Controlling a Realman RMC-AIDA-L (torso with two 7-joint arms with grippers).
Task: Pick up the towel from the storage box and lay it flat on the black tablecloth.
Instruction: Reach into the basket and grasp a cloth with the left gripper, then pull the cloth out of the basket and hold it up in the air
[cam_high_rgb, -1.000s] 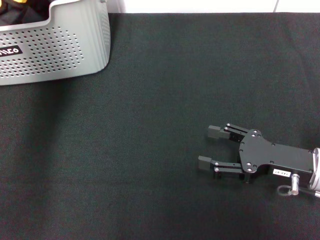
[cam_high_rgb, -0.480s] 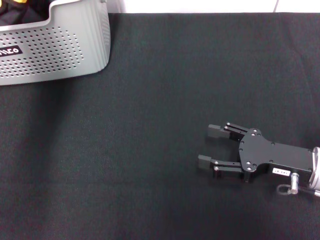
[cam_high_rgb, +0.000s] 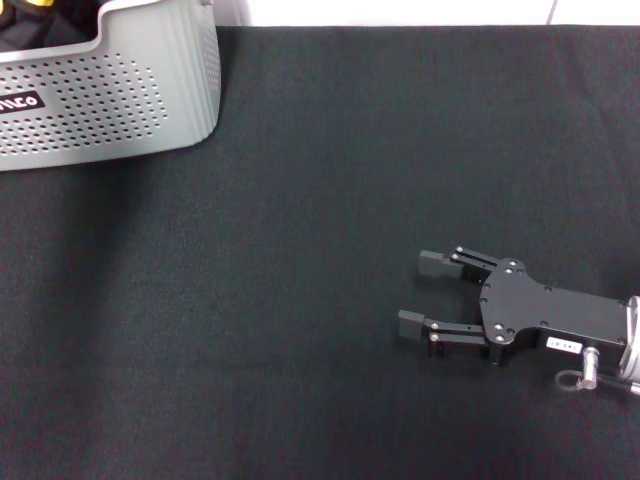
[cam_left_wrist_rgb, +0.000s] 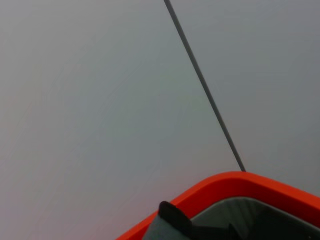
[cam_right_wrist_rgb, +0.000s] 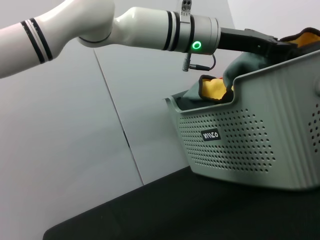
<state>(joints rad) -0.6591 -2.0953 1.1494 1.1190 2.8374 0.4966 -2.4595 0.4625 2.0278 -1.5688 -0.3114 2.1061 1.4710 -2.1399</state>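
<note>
The storage box (cam_high_rgb: 110, 90) stands at the far left corner of the black tablecloth (cam_high_rgb: 300, 250). Only a yellow scrap of the towel (cam_high_rgb: 30, 3) shows at its top edge there. In the right wrist view the towel (cam_right_wrist_rgb: 215, 87) lies bunched in the storage box (cam_right_wrist_rgb: 250, 140), yellow-orange and grey-green folds rising above the rim. My left gripper (cam_right_wrist_rgb: 270, 45) reaches over the box into those folds. My right gripper (cam_high_rgb: 422, 293) lies low over the cloth at the near right, open and empty. In the left wrist view an orange-red rim with a grey inside shows at the lower right.
A white strip of wall or table edge (cam_high_rgb: 400, 12) runs behind the cloth. A grey wall panel with a dark seam (cam_right_wrist_rgb: 117, 120) stands behind the box. The left arm (cam_right_wrist_rgb: 100, 25) spans above the box.
Almost nothing: my right gripper has crept very slightly toward the near right. The box has not moved.
</note>
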